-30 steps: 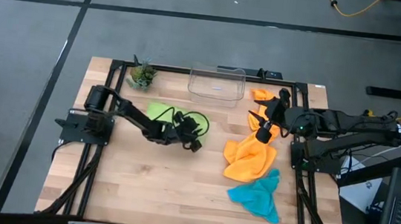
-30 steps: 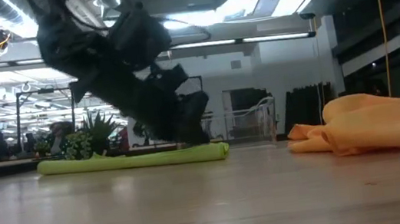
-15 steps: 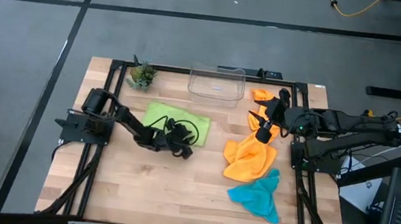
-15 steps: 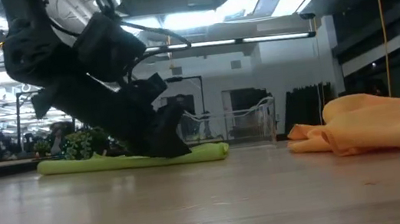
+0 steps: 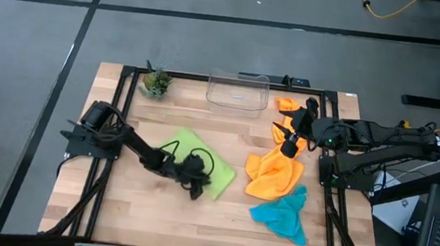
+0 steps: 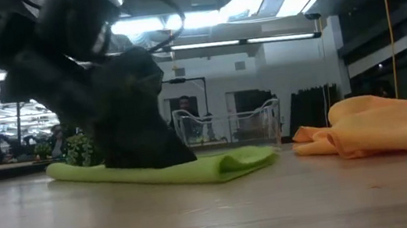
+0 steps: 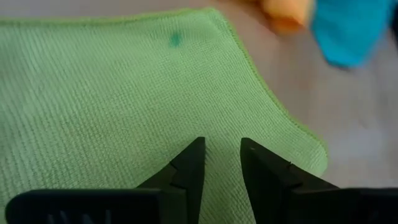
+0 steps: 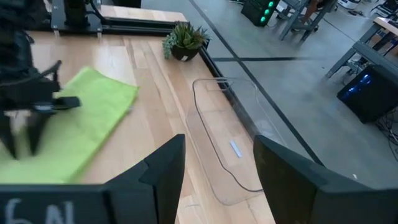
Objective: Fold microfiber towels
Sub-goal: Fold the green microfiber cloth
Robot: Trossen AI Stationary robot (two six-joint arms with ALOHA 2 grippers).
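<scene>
Left gripper [image 5: 194,187] of mine presses fingers, narrowly apart, onto the lime green towel [image 5: 200,155]; right gripper [image 5: 288,149], fingers apart, hovers at three o'clock above the orange towel [image 5: 273,174].

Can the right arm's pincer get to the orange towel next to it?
Probably yes. The right pincer hangs open right at the top edge of the big orange towel, with nothing lying between them. The left pincer is busy over on the lime green towel, out of its way.
</scene>
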